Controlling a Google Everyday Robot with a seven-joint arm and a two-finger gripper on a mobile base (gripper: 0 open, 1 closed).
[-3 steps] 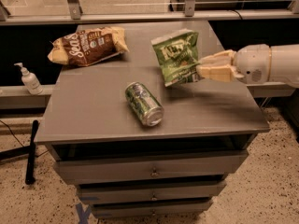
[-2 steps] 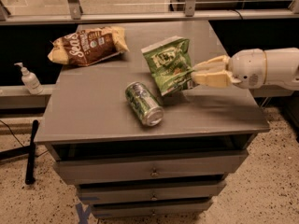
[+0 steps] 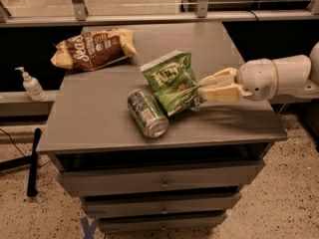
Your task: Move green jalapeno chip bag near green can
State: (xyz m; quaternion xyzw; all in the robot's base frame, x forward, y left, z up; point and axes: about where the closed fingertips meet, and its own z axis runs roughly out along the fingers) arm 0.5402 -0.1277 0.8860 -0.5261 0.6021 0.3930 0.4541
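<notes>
Since the earlier frames, the small crinkly green foil jalapeno chip bag (image 3: 172,79) has travelled left and down with the tool (image 3: 203,88). It has gone from well apart from the green-and-silver metal drink can (image 3: 147,112) to just beside it.

Camera view: the tool reaches in from the right, pale fingers opening at the bag's right edge. The bag is tilted, its lower corner close to the can's upper side; contact cannot be confirmed. The can lies on its side on the grey worktop (image 3: 94,118), shiny end toward the front edge. A larger brown-and-yellow chip bag (image 3: 92,48) sits well apart at the back left.

Risks: the can is free to roll, so any further leftward push from the bag could send it toward the front edge. Releasing while the bag is tilted may let it flop onto the can.
</notes>
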